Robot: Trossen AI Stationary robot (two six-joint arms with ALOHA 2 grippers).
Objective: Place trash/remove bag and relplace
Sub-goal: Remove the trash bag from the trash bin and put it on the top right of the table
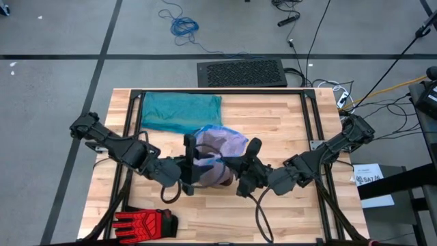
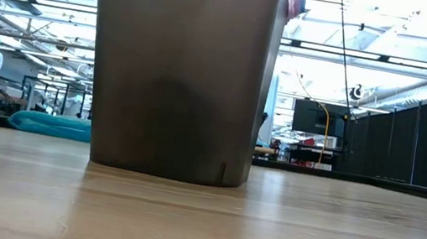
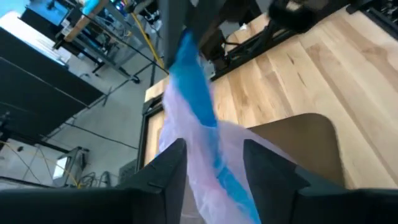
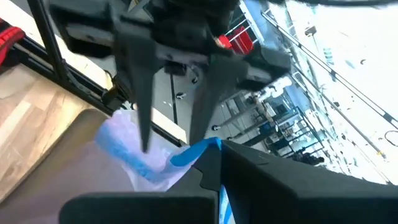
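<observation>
Both sets of jaws meet over the bin point(image 2: 180, 72), which stands in the middle of the table point(image 1: 273, 205). On the left gripper point(image 3: 214, 158) the two dark fingers stand a little apart, with the bag point(image 3: 199, 143) running up between them. I cannot tell if they really pinch it. The right gripper point(image 4: 211, 165) has its jaws on the blue rim point(image 4: 194, 151) of the bag, and they are closed.

Most of the bag sits in the bin, and its top is bunched up between the two grippers. It is thin, pale pink plastic, so I think it is very light, soft and floppy. It looks slippery too, and a hard pull could tear it. The blue rim looks thicker, so that seems the best place to hold.

A green bag point(image 1: 181, 111) lies flat at the far side of the table. A red glove point(image 1: 145, 223) lies at the near edge.
</observation>
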